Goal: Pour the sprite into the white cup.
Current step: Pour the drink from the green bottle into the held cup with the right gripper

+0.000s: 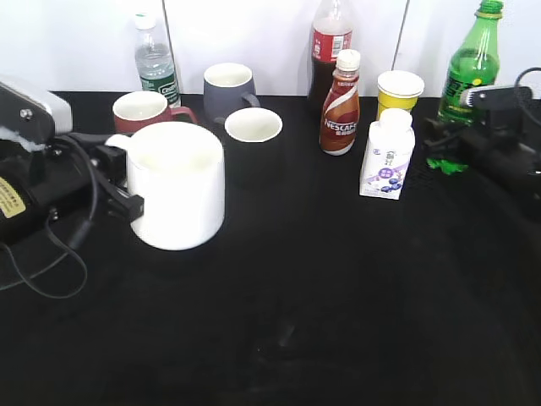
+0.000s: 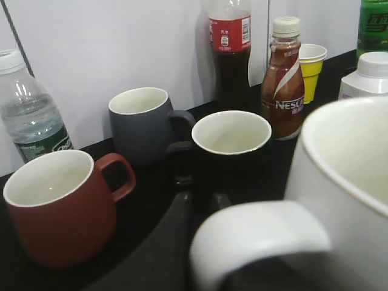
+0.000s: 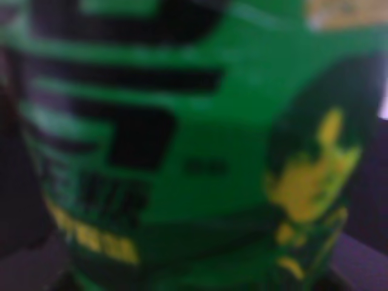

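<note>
In the exterior view, the white cup (image 1: 176,186) stands on the black desk (image 1: 321,321) near its left edge, with the left gripper (image 1: 118,182) at its handle side; a black finger (image 1: 127,205) lies against the cup wall, and the fingers are clamped on the handle. Behind the cup stand a red mug (image 1: 144,111), a grey mug (image 1: 229,90) and a black mug (image 1: 254,144). Along the back edge are a water bottle (image 1: 155,63) and a cola bottle (image 1: 330,46), with a Nescafé bottle (image 1: 341,106), a yellow cup (image 1: 399,93) and a white milk carton (image 1: 388,154) near them. The sprite (image 1: 470,63) stands upright at the back right corner, the right gripper (image 1: 461,135) at its lower body.

The left wrist view shows the white cup's handle (image 2: 260,239) close up and the cup's rim at right.

The right wrist view is filled by the sprite's blurred green label (image 3: 194,145); the fingers are not visible there, so their state cannot be told.
</note>
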You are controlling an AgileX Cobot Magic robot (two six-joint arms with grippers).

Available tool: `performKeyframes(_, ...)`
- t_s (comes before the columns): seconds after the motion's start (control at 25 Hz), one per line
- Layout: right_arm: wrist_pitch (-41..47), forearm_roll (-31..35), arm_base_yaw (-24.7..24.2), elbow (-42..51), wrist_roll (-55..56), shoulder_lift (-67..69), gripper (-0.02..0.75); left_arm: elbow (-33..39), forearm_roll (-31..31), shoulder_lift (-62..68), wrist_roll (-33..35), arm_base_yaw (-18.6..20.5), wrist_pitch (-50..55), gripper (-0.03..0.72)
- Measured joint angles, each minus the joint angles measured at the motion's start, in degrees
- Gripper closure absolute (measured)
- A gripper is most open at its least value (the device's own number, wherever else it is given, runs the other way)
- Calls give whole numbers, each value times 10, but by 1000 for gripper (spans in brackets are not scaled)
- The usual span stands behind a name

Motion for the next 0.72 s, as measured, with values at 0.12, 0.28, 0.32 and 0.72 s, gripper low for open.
performKeyframes(0.12,-1,-33,0,39,-11,-109,300,0,5,0,0,0,0,620)
performKeyframes(0.28,71,-98,83,39,3,-252,300,0,5,0,0,0,-18,620)
performKeyframes(0.32,86,-106,127,39,4,-262,300,0,5,0,0,0,-21,620)
performKeyframes(0.72,204,-163,252,28,-367,-248,307,0,2,0,-7,0,-27,620)
